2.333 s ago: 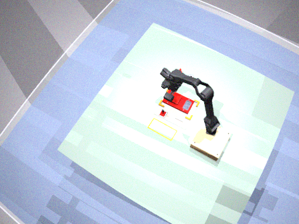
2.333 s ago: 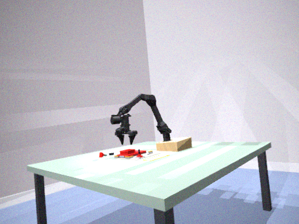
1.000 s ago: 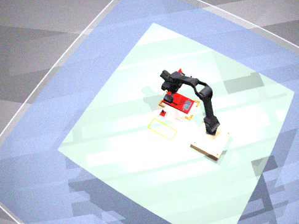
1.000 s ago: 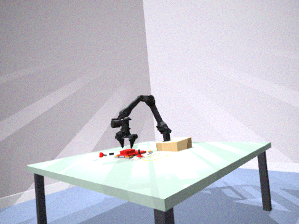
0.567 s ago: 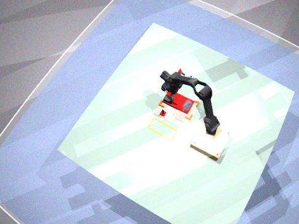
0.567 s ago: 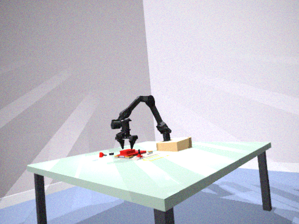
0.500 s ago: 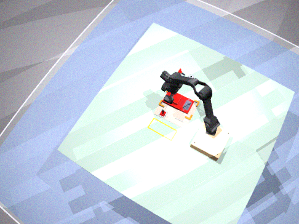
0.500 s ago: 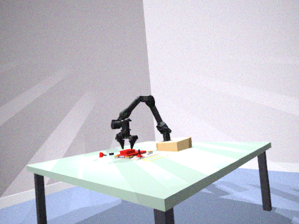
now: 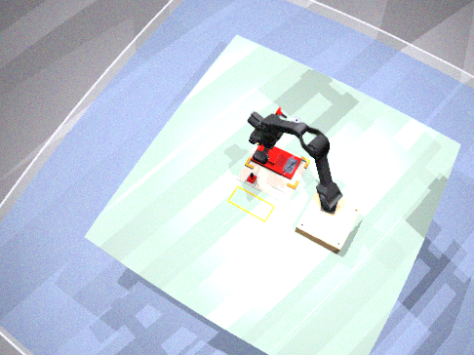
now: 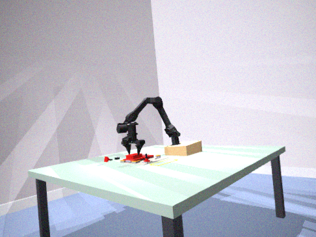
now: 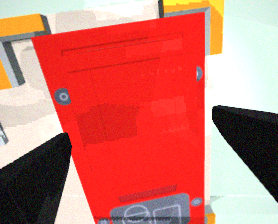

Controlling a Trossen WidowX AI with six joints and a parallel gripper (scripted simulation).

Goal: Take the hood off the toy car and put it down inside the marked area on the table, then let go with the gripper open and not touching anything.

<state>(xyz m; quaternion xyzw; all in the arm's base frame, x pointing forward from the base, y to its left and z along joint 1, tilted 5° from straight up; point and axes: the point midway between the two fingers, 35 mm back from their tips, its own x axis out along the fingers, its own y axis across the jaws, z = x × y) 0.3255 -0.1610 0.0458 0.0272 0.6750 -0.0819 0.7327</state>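
Note:
The red toy car [image 9: 295,172] [image 11: 112,196] lies on the table with a grey seat panel at one end. Its hood [image 10: 134,156] [image 11: 120,160] is the raised red block at the other end and sits on the car. My gripper [image 10: 134,153] [image 11: 142,125] is open and empty. It points down over the hood, with one finger beyond each long side in the wrist view. Whether a fingertip touches anything cannot be told. The marked area is a yellow outline [image 9: 247,211] [image 10: 168,163] on the table beside the car, with nothing inside it.
Orange corner brackets [image 9: 293,185] [image 11: 22,24] stand around the car. A small red part with a black knob [image 9: 252,178] [image 10: 146,159] stands between car and outline. Another red piece [image 9: 279,111] [image 10: 106,159] lies on the car's far side. The arm's wooden base [image 9: 324,225] [image 10: 183,150] is nearby.

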